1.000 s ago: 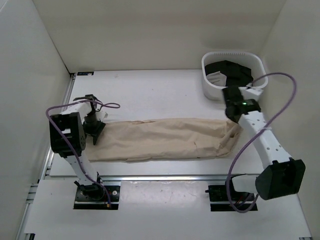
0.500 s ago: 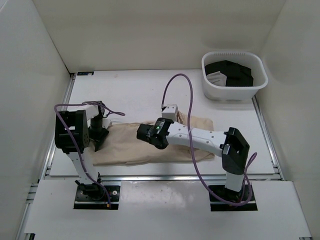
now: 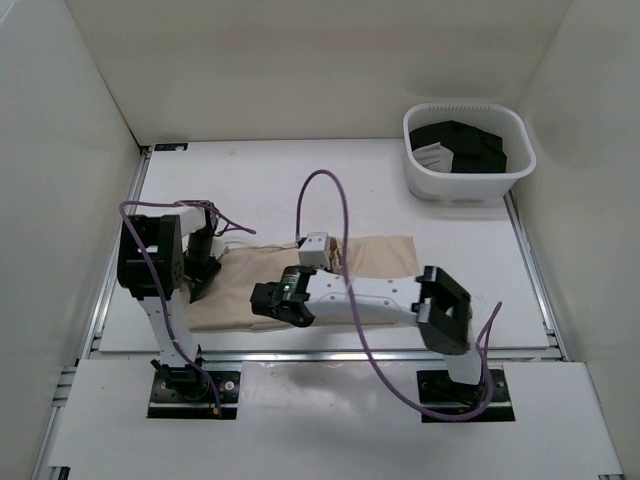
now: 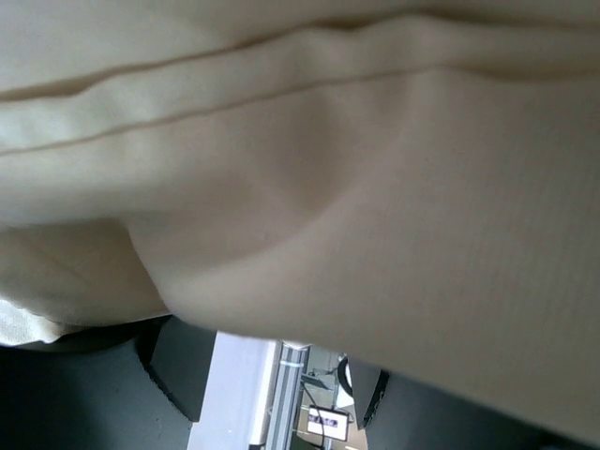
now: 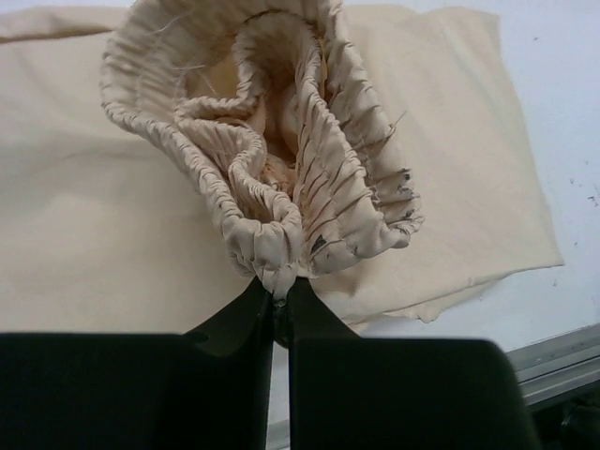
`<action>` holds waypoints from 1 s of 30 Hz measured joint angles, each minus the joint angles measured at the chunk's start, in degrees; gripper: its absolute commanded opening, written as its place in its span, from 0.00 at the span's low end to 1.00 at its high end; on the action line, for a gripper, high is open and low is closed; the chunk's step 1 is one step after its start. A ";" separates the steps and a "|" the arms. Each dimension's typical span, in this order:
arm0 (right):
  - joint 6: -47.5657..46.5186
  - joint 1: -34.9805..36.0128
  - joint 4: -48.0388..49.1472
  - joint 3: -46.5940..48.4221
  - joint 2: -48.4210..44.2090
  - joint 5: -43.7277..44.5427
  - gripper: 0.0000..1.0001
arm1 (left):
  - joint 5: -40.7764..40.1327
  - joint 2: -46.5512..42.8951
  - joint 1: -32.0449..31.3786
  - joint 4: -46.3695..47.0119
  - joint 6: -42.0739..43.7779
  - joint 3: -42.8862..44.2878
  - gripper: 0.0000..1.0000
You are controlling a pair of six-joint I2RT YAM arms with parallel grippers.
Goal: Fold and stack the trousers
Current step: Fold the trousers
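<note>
Light beige, wrinkled cotton trousers (image 3: 385, 255) are seen spread flat on the white table (image 3: 300, 180), partly beneath and behind the right gripper (image 3: 262, 300), with one end doubled over. A gathered, elasticated edge of the fabric is pinched tight between that gripper's black fingers (image 5: 239, 314), and the bunch stands just above the fingertips. The left gripper (image 3: 197, 272) is found at the opposite end of the cloth, touching it. Its wrist view is filled with fabric, and its jaws are partly open

The step in hand is judged to be the folding of the waist end over onto the middle of the cloth. It would be done well if the held edge were carried low and straight towards the left gripper, laid square on the middle, and released only once the upper layer is flat

No brand or writing can be read. A white patch is visible on the black clothing (image 3: 470, 140) in the white plastic basket (image 3: 465, 190), well away from both grippers, but nothing on it is legible
</note>
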 measured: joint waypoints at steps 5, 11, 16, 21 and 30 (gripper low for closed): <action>-0.74 -0.20 3.15 5.09 11.28 -1.99 0.10 | 0.37 0.94 0.00 -1.01 0.26 1.16 0.64; -10.43 0.17 14.60 5.33 13.20 -7.02 0.95 | 1.86 1.81 0.11 -0.66 0.42 4.83 0.65; -16.90 2.69 17.14 10.62 11.61 -7.52 0.99 | 3.56 1.79 0.11 2.29 0.20 8.35 0.66; -21.38 6.88 18.64 11.19 0.09 -9.46 0.87 | 4.81 1.38 0.11 2.97 -0.13 11.10 0.67; -4.04 -1.07 13.77 -20.00 -42.95 -5.64 0.00 | 4.70 -6.95 0.11 -2.08 -0.63 19.76 0.69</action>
